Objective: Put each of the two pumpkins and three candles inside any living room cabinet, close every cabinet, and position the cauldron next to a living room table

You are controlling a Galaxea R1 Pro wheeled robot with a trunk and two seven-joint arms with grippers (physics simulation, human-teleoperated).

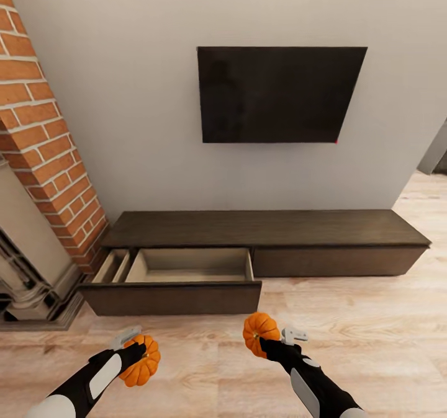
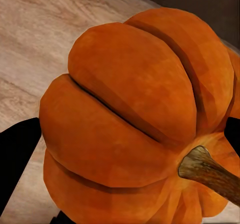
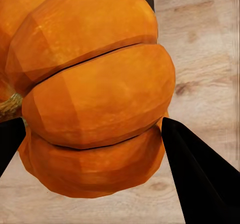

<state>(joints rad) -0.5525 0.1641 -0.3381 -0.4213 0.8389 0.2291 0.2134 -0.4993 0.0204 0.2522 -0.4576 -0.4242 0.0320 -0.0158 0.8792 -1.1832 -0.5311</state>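
Both forearms are slim and glossy black, each with a long pale grey inlay panel along its upper side and a white rounded shell nearer the elbow. The left gripper (image 1: 133,343) and right gripper (image 1: 276,338) have black fingers (image 3: 200,179) and a light grey bracket beside the wrist.

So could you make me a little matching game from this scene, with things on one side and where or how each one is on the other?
Things:
1. left pumpkin
2. right pumpkin
3. cabinet drawer
4. television

Places or states:
A. mounted on the wall
B. pulled open, nothing visible inside
C. held in the right end effector
D. held in the left end effector

Pairs: 1-D, 2-C, 3-B, 4-A
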